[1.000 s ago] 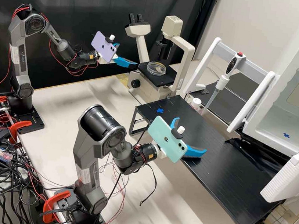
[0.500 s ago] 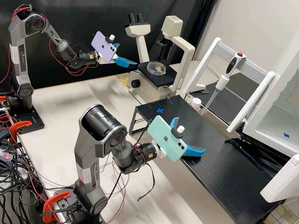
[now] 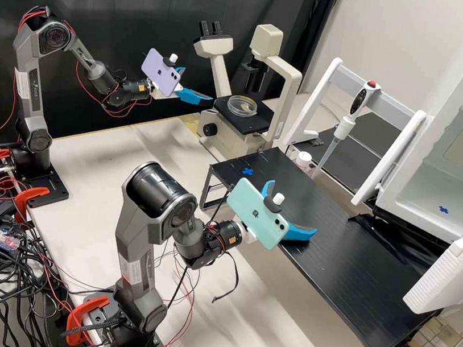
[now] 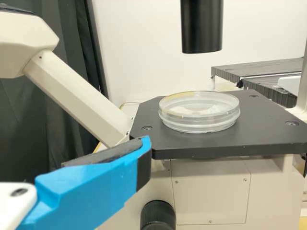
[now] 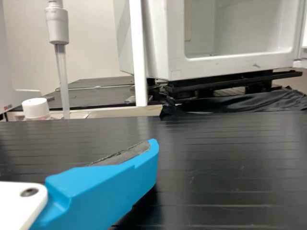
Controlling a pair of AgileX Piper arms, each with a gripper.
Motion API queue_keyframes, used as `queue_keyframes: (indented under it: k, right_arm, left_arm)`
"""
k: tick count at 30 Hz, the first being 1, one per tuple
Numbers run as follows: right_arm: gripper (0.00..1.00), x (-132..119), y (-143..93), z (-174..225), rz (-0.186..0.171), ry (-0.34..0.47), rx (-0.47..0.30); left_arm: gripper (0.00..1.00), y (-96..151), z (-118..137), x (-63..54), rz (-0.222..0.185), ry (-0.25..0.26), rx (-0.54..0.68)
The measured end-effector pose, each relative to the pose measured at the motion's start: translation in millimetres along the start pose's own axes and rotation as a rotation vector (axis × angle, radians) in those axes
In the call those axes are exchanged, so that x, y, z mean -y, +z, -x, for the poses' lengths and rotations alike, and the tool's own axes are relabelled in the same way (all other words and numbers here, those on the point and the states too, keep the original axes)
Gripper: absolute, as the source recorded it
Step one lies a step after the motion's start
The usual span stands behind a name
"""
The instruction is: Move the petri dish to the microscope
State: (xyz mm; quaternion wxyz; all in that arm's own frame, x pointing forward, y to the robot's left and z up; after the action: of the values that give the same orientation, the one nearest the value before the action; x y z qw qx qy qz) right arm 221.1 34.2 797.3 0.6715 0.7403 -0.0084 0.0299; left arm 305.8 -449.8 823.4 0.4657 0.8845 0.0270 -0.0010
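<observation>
Just beyond the wide-open, empty left claw, the petri dish rests on the microscope; the right claw, likewise spread and empty, hangs well apart.

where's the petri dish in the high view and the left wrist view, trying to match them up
High view: petri dish, upper middle.
Left wrist view: petri dish, a little right of centre.
Shared landmark: the black microscope stage under it.
</observation>
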Motion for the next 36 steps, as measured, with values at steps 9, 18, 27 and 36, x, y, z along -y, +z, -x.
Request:
queue_keyframes:
  k: [9,18,27,36]
  right_arm:
    - [1.0,2.5,0.2,-1.6,0.02,-0.01,0.001]
    - [1.0,2.2,-1.4,-6.0,0.018,-0.005,-0.005]
    - [1.0,2.3,0.6,-11.3,0.02,-0.001,0.005]
    - [1.0,2.3,3.5,-15.7,0.021,0.003,0.018]
  left_arm:
    - [1.0,0.0,0.0,0.0,0.0,0.0,0.0]
    - [1.0,0.0,0.0,0.0,0.0,0.0,0.0]
    - [1.0,0.0,0.0,0.0,0.0,0.0,0.0]
    - [1.0,0.0,0.0,0.0,0.0,0.0,0.0]
